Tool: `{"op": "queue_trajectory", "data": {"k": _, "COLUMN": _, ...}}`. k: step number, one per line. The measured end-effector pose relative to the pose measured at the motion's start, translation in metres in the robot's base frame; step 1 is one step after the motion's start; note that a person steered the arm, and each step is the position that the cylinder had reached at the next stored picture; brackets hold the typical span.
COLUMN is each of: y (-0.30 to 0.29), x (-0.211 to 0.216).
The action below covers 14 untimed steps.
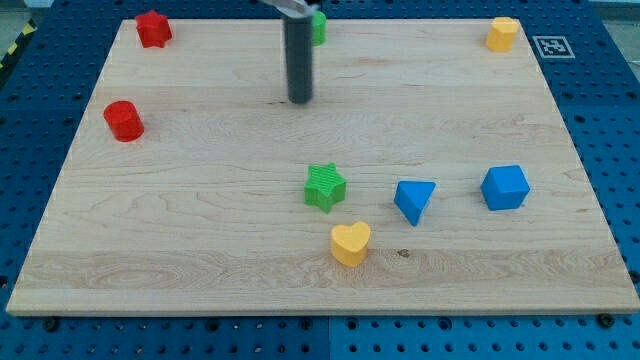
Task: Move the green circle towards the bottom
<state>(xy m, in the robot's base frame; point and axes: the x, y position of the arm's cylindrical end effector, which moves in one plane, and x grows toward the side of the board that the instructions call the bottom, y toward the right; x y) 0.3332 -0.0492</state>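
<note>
Jaws: none fitted; the arm ends in a dark rod, so no open or closed state applies. My tip (300,99) rests on the board (200,230) in the upper centre. The green circle (318,27) sits at the board's top edge, at about 1 o'clock from my tip, partly hidden behind the rod; its shape cannot be confirmed. The two are near but apart.

Other blocks:
- Red star (153,29): top-left corner.
- Red cylinder (124,120): 9 o'clock from my tip, well apart.
- Yellow block (502,33): top-right corner.
- Green star (325,187): 6 o'clock from my tip.
- Yellow heart (350,243): just beside the green star, at 5 o'clock.
- Blue triangle (414,200): at the green star's 3 o'clock.
- Blue cube (504,187): at the triangle's 3 o'clock.
</note>
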Motion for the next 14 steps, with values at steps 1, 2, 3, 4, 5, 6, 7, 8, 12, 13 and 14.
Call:
{"op": "queue_trajectory", "data": {"k": 1, "y": -0.047, "x": -0.053}}
{"op": "queue_trajectory", "data": {"k": 2, "y": -0.068, "x": -0.118}}
{"op": "queue_trajectory", "data": {"k": 3, "y": -0.056, "x": -0.141}}
{"op": "queue_trajectory", "data": {"k": 4, "y": -0.029, "x": -0.141}}
{"op": "queue_trajectory", "data": {"k": 5, "y": 0.008, "x": -0.141}}
{"op": "queue_trajectory", "data": {"k": 6, "y": 0.037, "x": -0.141}}
{"op": "queue_trajectory", "data": {"k": 7, "y": 0.042, "x": -0.140}}
{"op": "queue_trajectory", "data": {"k": 8, "y": 0.050, "x": -0.140}}
{"op": "queue_trajectory", "data": {"k": 12, "y": 0.078, "x": -0.129}}
{"op": "queue_trajectory", "data": {"k": 13, "y": 0.078, "x": -0.119}}
{"op": "queue_trajectory", "data": {"k": 14, "y": 0.075, "x": -0.111}}
